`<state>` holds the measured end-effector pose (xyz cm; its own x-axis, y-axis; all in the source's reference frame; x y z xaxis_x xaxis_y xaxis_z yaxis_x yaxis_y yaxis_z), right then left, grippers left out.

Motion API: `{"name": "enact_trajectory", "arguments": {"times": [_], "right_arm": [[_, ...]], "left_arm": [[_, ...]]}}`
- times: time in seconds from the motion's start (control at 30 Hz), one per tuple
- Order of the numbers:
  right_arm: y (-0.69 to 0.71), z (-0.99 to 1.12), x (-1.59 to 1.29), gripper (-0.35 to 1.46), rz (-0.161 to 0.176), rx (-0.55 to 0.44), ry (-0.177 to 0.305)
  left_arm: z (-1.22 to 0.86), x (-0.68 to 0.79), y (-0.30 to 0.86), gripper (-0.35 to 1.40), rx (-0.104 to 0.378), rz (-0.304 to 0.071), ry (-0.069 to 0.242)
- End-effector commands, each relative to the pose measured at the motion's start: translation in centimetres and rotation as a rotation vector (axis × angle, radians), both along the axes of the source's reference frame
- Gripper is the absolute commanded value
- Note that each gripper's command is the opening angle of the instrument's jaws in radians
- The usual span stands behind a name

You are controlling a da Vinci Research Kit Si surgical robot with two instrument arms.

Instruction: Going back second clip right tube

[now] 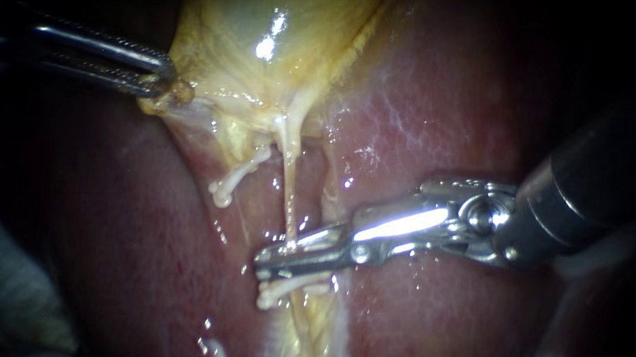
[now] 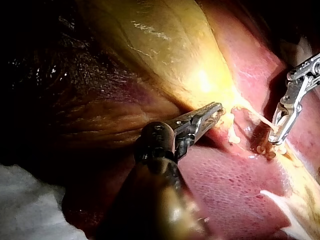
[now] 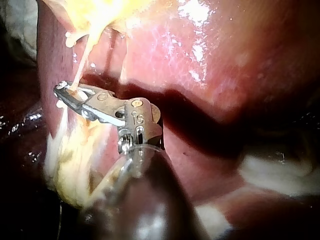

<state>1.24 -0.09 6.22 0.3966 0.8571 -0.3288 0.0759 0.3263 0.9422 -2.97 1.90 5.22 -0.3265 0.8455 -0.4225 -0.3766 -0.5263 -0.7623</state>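
- Currently: white clip [image 1: 284, 288] sits across right tube [image 1: 288, 188], just below the right instrument [image 1: 269, 263].
- Its jaws are closed across the tube.
- Jaws of left instrument [image 1: 162, 79] are clamped on gallbladder [image 1: 269, 18] edge.
- Red liver [image 1: 442, 112] lies underneath the tube.

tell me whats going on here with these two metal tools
The slim dark left instrument has its jaws shut on the lower edge of the glossy yellow gallbladder, which lies over the dark red liver. The silver right instrument, jaws closed, sits at the thin pale tube, just on the gallbladder side of a small white clip on it. Another white clip lies left of that tube.
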Motion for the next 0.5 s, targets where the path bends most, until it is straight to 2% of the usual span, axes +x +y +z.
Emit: {"name": "enact_trajectory", "arguments": {"times": [0.03, 0.07, 0.17, 0.37, 0.5], "right_arm": [[-0.01, 0.01, 0.02, -0.19, 0.003, -0.005, 0.006], [-0.01, 0.05, 0.04, 0.00, -0.005, -0.062, 0.026], [-0.04, 0.15, 0.10, 0.33, -0.006, -0.159, 0.051], [-0.07, 0.45, 0.14, 0.45, 0.032, -0.263, 0.042], [-0.01, 0.54, 0.07, 0.46, 0.040, -0.308, 0.044]], "left_arm": [[0.00, 0.00, 0.00, -0.35, 0.000, 0.000, 0.000], [0.00, 0.00, 0.00, -0.35, 0.000, 0.000, 0.000], [0.00, 0.00, 0.00, -0.35, 0.000, 0.000, 0.000], [0.02, 0.00, 0.00, -0.35, 0.000, 0.001, 0.000], [0.03, 0.00, 0.00, -0.35, -0.001, 0.001, 0.000]]}}
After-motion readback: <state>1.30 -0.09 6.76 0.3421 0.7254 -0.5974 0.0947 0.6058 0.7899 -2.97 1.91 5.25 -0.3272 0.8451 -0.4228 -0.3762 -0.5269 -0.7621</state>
